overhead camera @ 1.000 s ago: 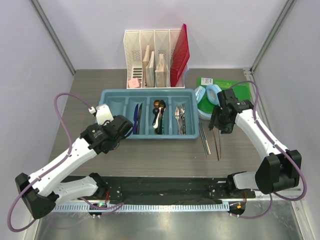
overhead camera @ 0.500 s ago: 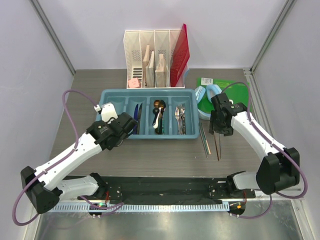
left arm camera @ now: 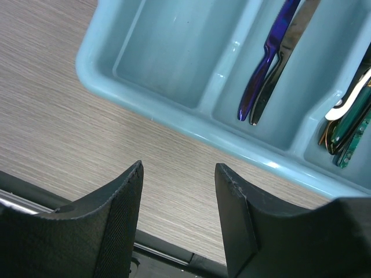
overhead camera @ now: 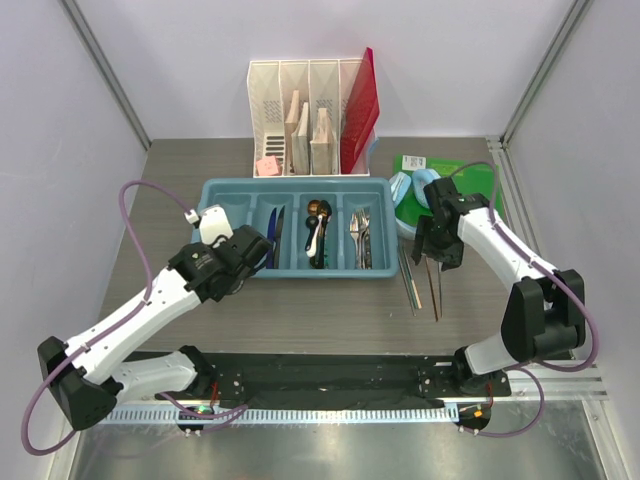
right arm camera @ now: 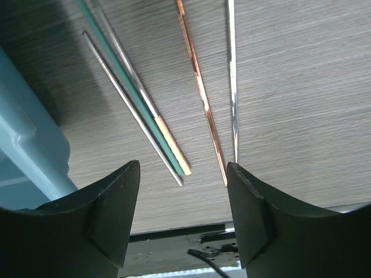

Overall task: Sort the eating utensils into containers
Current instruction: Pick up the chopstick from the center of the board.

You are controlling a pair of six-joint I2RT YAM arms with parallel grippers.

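Since a second ago the right arm has swung its elbow in toward the middle and its right gripper (overhead camera: 433, 250) has edged a little closer to the tray's end, while the left arm has barely moved and the left gripper (overhead camera: 245, 262) still hangs above the table by the tray's near left corner. It all stands on a grey wood-grain table (overhead camera: 330, 315). At the back is a white slotted file organizer (overhead camera: 300, 85) with a red folder (overhead camera: 358, 110) leaning on its right side. In front of it lies the light blue cutlery tray (overhead camera: 297, 185), its four long compartments running front to back. The second compartment from the left holds blue and dark-handled knives (overhead camera: 275, 238), the third holds gold and dark spoons (overhead camera: 318, 225), and the right-hand one holds silver forks (overhead camera: 360, 238). Light blue headphones (overhead camera: 410, 190) rest just beside the tray's right end. The thin chopsticks (overhead camera: 422, 285) lie on the bare table to the right of the tray, directly below the right gripper. Its wrist view shows a green-banded pair next to a copper one and a silver one. That gripper's jaws are spread wide with nothing between them. The left gripper's jaws stand roughly halfway apart, also holding nothing, over the table just short of the tray's rim.
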